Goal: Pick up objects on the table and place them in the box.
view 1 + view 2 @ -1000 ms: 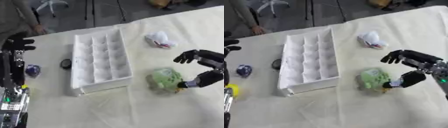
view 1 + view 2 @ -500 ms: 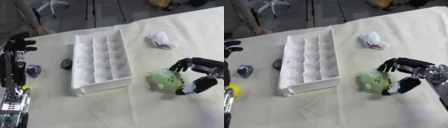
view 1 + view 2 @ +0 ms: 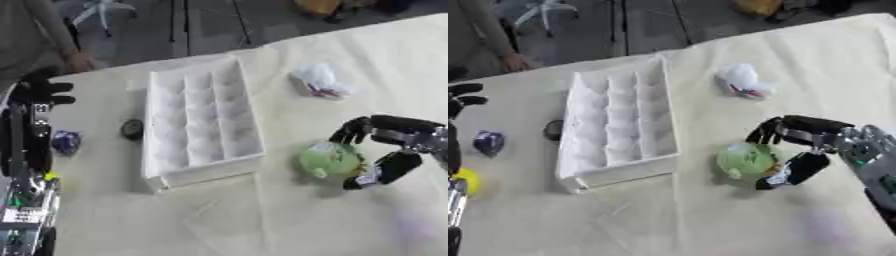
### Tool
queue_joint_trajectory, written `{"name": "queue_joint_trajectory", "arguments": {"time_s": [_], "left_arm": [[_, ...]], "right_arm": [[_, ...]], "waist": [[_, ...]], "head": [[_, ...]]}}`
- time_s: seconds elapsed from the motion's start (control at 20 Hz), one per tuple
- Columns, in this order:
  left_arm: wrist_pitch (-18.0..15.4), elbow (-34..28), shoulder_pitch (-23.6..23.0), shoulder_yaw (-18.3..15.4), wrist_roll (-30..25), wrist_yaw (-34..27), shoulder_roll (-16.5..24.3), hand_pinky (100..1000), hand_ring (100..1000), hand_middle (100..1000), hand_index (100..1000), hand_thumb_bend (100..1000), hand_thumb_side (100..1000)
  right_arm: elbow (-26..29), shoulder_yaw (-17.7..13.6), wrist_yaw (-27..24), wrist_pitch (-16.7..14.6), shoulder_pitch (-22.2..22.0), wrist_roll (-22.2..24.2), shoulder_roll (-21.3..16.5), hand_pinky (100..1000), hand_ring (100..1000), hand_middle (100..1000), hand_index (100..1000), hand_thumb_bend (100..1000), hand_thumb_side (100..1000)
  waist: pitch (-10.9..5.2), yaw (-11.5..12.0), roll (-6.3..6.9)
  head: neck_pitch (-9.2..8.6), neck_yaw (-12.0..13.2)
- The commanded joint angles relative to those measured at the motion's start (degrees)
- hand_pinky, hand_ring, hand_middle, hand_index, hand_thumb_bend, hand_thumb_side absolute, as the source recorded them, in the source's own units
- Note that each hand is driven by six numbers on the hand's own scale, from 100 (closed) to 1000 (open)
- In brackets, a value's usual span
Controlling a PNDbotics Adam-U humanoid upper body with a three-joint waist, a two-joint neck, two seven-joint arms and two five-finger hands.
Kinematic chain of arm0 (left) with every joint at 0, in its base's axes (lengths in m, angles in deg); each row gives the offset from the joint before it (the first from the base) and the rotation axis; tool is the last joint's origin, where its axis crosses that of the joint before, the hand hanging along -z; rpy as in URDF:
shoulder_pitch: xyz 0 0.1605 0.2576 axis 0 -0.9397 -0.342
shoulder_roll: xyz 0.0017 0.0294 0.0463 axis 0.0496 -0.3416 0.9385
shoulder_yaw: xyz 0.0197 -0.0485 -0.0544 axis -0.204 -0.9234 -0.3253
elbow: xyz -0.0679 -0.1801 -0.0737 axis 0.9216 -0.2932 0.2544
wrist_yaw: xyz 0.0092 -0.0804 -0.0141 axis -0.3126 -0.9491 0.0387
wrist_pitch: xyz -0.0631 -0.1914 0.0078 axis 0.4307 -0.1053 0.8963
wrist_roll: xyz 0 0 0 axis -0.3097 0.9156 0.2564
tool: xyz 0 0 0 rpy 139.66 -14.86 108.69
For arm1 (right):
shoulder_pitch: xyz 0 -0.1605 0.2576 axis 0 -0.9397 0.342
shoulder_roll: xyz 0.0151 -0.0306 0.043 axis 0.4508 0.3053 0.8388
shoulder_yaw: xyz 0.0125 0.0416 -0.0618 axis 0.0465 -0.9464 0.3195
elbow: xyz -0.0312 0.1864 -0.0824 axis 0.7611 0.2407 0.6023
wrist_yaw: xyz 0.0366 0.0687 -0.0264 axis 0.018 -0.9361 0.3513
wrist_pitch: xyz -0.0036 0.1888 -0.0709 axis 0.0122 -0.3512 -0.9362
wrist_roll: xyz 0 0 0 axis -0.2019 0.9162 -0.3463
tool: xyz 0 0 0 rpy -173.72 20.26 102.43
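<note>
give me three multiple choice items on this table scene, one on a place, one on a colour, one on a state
1. Where does the green object lie?
A. inside the white box
B. on the table right of the white box
C. left of the box beside the blue object

2. What colour is the small object far left of the box?
A. blue
B. red
C. orange

3. How is the right hand?
A. flat on the table, away from everything
B. inside the box
C. fingers and thumb curled round the green object

Key: 1 B, it sits on the cloth beyond the box wall; 2 A, it looks dark blue; 3 C, fingers above, thumb below.
</note>
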Motion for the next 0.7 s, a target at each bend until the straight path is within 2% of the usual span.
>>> {"name": "queue_joint_trajectory", "arguments": {"time_s": [0.05,0.1,0.15,0.2,0.3,0.35,0.4,0.45,0.5,0.55,0.6,0.65,0.7], "left_arm": [[-0.13,-0.48,0.21,0.03,-0.26,-0.40,0.84,605,665,752,757,675,888],[-0.14,-0.46,0.20,0.04,-0.29,-0.43,0.83,605,665,752,757,675,888],[-0.15,-0.44,0.16,0.05,-0.29,-0.47,0.81,605,664,752,758,673,888],[-0.16,-0.43,0.13,0.07,-0.30,-0.51,0.80,605,664,752,758,673,888],[-0.19,-0.40,0.08,0.11,-0.32,-0.60,0.76,605,664,753,758,669,890],[-0.20,-0.39,0.04,0.14,-0.35,-0.65,0.74,604,664,753,758,668,891],[-0.22,-0.37,0.01,0.17,-0.37,-0.69,0.73,604,664,753,758,668,891],[-0.23,-0.36,-0.02,0.18,-0.38,-0.74,0.72,604,664,753,758,665,891],[-0.24,-0.36,-0.05,0.19,-0.39,-0.78,0.71,604,664,753,758,665,891],[-0.25,-0.35,-0.08,0.19,-0.40,-0.81,0.70,604,664,754,759,663,893],[-0.26,-0.35,-0.10,0.20,-0.41,-0.84,0.69,604,664,754,759,663,893],[-0.27,-0.34,-0.12,0.21,-0.42,-0.87,0.67,604,664,754,759,658,897],[-0.28,-0.33,-0.13,0.24,-0.44,-0.91,0.65,604,664,754,759,658,897]], "right_arm": [[-0.55,-0.77,1.04,0.52,1.66,-1.33,-0.34,702,748,748,853,707,459],[-0.85,-0.80,1.48,0.87,1.91,-1.91,-0.17,679,735,742,840,647,480],[-1.15,-0.91,2.11,1.39,2.22,-2.70,0.03,645,710,719,826,708,464],[-1.39,-0.87,2.75,1.81,2.42,-3.47,0.24,645,710,719,826,708,464],[-1.72,-0.82,4.22,2.77,2.76,-5.28,0.55,522,598,630,758,698,456],[-1.70,-0.91,5.39,3.49,2.97,-6.51,0.63,421,513,561,700,677,422],[-1.58,-0.83,6.81,4.26,3.07,-7.85,0.77,407,503,551,690,666,416],[-1.44,-0.74,8.30,5.07,3.11,-9.21,0.86,325,438,492,622,599,376],[-1.28,-0.55,9.70,5.74,3.09,-10.42,0.97,325,438,492,622,599,376],[-1.16,-0.42,10.86,6.31,3.05,-11.54,1.06,250,364,429,548,535,336],[-1.09,-0.27,11.84,6.76,2.99,-12.60,1.17,250,364,429,548,535,336],[-1.01,-0.12,12.64,7.03,2.95,-13.52,1.23,188,298,368,488,527,322],[-0.89,0.02,13.40,7.18,2.90,-14.36,1.27,188,298,368,488,527,322]], "waist": [[-1.70,0.12,-1.24],[-1.70,0.13,-1.24],[-1.71,0.16,-1.24],[-1.72,0.18,-1.24],[-1.74,0.22,-1.24],[-1.77,0.23,-1.22],[-1.79,0.24,-1.21],[-1.81,0.23,-1.19],[-1.83,0.23,-1.17],[-1.85,0.20,-1.16],[-1.86,0.18,-1.15],[-1.87,0.15,-1.13],[-1.88,0.12,-1.12]], "head": [[0.28,-0.15],[0.28,-0.16],[0.28,-0.20],[0.28,-0.23],[0.28,-0.26],[0.28,-0.25],[0.28,-0.27],[0.28,-0.27],[0.28,-0.29],[0.28,-0.30],[0.28,-0.31],[0.28,-0.31],[0.28,-0.29]]}}
